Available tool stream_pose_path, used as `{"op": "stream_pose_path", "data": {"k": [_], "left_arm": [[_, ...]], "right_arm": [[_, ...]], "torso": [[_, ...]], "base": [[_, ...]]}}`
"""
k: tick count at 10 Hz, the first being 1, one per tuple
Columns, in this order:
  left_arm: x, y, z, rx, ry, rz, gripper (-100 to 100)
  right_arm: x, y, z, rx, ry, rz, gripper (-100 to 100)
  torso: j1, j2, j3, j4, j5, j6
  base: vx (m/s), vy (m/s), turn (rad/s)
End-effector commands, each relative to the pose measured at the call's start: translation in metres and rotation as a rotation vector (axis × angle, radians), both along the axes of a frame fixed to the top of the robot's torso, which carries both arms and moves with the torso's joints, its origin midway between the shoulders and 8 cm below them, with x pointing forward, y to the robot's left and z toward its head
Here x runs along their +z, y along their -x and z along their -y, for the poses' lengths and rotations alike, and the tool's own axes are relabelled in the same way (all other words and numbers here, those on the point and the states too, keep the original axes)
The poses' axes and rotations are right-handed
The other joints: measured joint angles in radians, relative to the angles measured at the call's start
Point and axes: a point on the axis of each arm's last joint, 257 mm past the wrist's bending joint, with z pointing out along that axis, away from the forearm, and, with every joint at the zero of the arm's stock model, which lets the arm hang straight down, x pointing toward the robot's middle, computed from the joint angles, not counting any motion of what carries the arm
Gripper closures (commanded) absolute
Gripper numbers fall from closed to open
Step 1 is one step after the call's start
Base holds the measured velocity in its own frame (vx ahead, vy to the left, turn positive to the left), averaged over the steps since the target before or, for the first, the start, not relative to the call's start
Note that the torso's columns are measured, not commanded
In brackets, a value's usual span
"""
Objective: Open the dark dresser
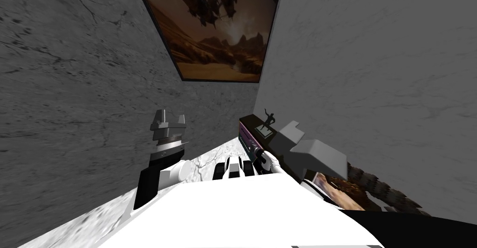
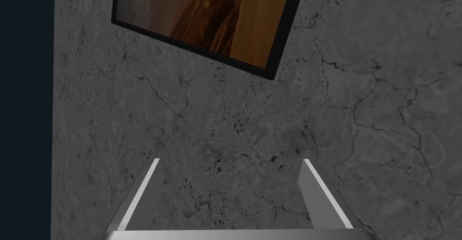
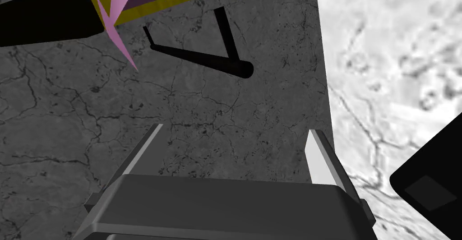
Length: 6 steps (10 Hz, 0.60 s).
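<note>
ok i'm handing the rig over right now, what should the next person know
Left gripper: open, empty, raised on the robot's left side.
Right gripper: open, empty, close to the dark dresser but not gripping it.
The dresser is ahead on the right, with a small figurine on top.
Done: robot is standing at the dresser.
Left: get a grip on its front and pull it open.

Dark dresser [image 1: 248, 126]: low, long, purple-edged front. Stands at far corner of pale floor [image 1: 205, 159], back against rt wall [image 1: 372, 96]. Open/closed: can't tell.
</note>
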Motion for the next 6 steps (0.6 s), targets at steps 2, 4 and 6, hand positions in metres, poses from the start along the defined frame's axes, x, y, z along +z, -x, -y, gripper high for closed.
{"op": "stream_pose_path", "data": {"k": [2,4,6], "left_arm": [[0.0,0.0,0.0,0.0,0.0,0.0,0],[0.0,0.0,0.0,0.0,0.0,0.0,0],[0.0,0.0,0.0,0.0,0.0,0.0,0]], "right_arm": [[-0.018,0.009,0.033,0.085,0.191,-0.014,-100],[-0.019,0.008,0.036,0.086,0.199,-0.016,-100],[-0.026,0.018,0.018,0.11,0.204,-0.014,-100]], "torso": [[0.0,0.001,0.0,0.0,0.0,0.0],[0.001,0.001,0.001,0.0,0.0,0.0],[0.001,-0.001,0.0,0.0,0.0,0.0]], "base": [[0.041,-0.039,0.035],[0.021,-0.022,0.019],[0.075,-0.029,-0.09]]}}
